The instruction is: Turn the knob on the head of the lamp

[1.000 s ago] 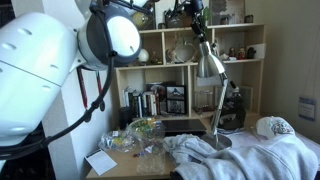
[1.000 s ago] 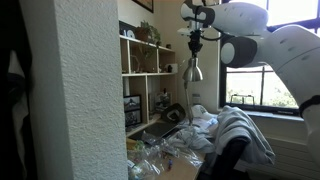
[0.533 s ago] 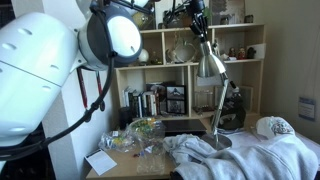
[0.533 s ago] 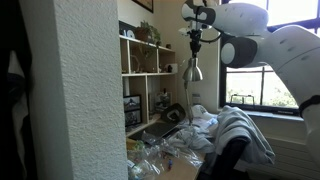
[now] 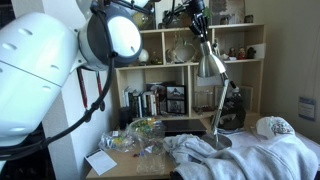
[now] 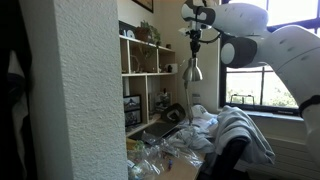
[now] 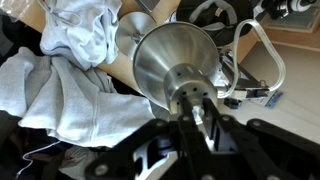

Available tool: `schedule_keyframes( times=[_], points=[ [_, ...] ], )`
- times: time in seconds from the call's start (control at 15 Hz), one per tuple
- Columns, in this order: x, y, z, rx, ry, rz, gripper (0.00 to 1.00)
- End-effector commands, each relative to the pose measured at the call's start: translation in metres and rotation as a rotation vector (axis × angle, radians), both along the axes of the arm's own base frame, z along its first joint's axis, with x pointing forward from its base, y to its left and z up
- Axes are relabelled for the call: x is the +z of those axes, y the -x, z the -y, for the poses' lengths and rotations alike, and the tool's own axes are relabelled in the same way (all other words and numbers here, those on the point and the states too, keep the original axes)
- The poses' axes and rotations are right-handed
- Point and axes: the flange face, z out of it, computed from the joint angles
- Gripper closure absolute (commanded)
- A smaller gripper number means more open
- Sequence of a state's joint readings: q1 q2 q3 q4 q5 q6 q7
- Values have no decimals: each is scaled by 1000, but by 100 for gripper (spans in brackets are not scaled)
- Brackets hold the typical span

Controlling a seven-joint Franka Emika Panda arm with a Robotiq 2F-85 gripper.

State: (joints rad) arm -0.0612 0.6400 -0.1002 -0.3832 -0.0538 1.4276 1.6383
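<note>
The silver lamp (image 5: 213, 100) stands on the table on its round base (image 5: 218, 141), in front of the shelf. Its shiny cone head (image 5: 208, 66) points its narrow end upward; it also shows in an exterior view (image 6: 190, 71). My gripper (image 5: 197, 22) comes down from above onto that narrow end (image 6: 193, 30). In the wrist view the head (image 7: 172, 55) fills the middle, and the small knob (image 7: 198, 112) sits between my two black fingers (image 7: 186, 128). My gripper (image 7: 200, 120) is shut on the knob.
A wooden shelf (image 5: 160, 75) with books and ornaments stands behind the lamp. White clothes (image 5: 250, 155) and a cap (image 5: 274, 127) lie on the table, with plastic containers (image 5: 140, 135) and a paper (image 5: 100, 162). A window (image 6: 270, 85) is beside the arm.
</note>
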Motion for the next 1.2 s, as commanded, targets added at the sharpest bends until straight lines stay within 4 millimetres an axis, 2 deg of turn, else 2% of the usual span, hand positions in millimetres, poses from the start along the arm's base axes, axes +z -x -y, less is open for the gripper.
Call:
schedule_keyframes(
  times=[0.0, 0.27, 0.33, 0.4, 0.93, 1.13],
  points=[
    [8, 3, 0, -12, 2, 22, 96],
    [11, 5, 1, -8, 13, 23, 96],
    [13, 6, 1, -14, 19, 26, 58],
    [13, 7, 0, -10, 21, 24, 57],
    [20, 13, -4, 26, 36, 16, 1],
    [20, 18, -8, 137, 70, -33, 0]
  ],
)
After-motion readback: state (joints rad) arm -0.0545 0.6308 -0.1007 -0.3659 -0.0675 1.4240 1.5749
